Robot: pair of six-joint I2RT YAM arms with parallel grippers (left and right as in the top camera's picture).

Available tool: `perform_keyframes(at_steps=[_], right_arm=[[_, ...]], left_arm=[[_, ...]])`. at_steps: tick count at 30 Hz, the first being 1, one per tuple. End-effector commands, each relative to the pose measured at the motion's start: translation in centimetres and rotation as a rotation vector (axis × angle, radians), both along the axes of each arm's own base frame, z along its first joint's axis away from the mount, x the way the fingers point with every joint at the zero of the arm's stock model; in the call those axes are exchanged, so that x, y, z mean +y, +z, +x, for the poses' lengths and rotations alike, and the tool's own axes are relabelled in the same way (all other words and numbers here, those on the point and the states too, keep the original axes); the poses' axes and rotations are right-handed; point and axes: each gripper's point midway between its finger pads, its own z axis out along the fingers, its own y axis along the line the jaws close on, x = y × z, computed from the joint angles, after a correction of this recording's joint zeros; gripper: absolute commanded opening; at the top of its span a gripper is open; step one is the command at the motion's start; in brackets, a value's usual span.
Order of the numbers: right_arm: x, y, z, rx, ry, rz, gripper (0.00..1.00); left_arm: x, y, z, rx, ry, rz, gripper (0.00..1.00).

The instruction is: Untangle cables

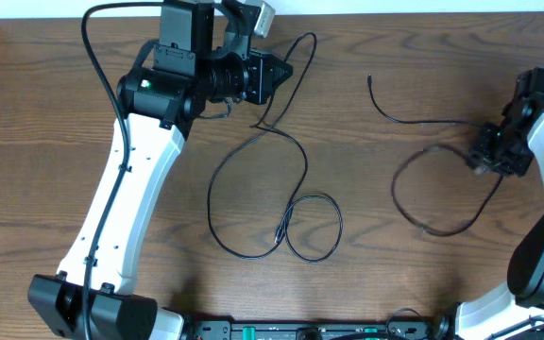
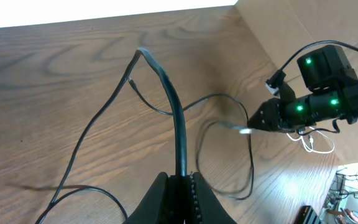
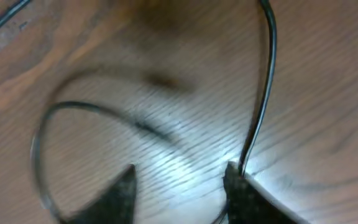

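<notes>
Cables first: two thin black ones, well apart on the table (image 1: 55, 123). Left cable (image 1: 270, 126) runs from the left gripper (image 1: 286, 71) into a narrow loop toward the far edge, back down past the gripper, then out into two wide loops mid-table, with a small plug where they meet. Right cable (image 1: 423, 121) lies on the right half. Its free end points toward the middle, one strand curves to the right gripper (image 1: 478, 159), and a loose loop sits below it.

Overhead gives us the full layout but not the jaws. Left wrist view settles the left side: fingers (image 2: 160, 199) together, clamped on left cable (image 2: 180, 124), which rises from the pinch, bends sharply and drops away to the left. Same view catches the right gripper (image 2: 255, 121) side-on, low over the wood, right cable (image 2: 252, 162) looped beside it, green lamps lit on the right arm (image 2: 322, 81).

Right wrist view, blurred, shows what neither other view does: right gripper (image 3: 182, 183) with fingers (image 3: 244, 199) apart and bare wood between them. Right cable (image 3: 267, 81) passes below the tip of one finger. It is not pinned there.

Writing: green marks on the dark rail (image 1: 300, 331) at the near edge, too small for us to read.
</notes>
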Motion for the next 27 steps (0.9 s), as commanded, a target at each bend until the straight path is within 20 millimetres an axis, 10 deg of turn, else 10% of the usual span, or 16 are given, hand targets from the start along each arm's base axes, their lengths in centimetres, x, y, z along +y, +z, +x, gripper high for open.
perform_keyframes(at_steps=[1, 27], right_arm=[[-1.1, -0.1, -0.1, 0.007, -0.059, -0.060, 0.62], [-5.0, -3.7, -0.7, 0.096, -0.157, -0.167, 0.64]], left_arm=[[-0.1, 2.0, -0.6, -0.041, -0.011, -0.022, 0.09], [0.0, 1.2, -1.3, -0.062, -0.061, 0.023, 0.14]])
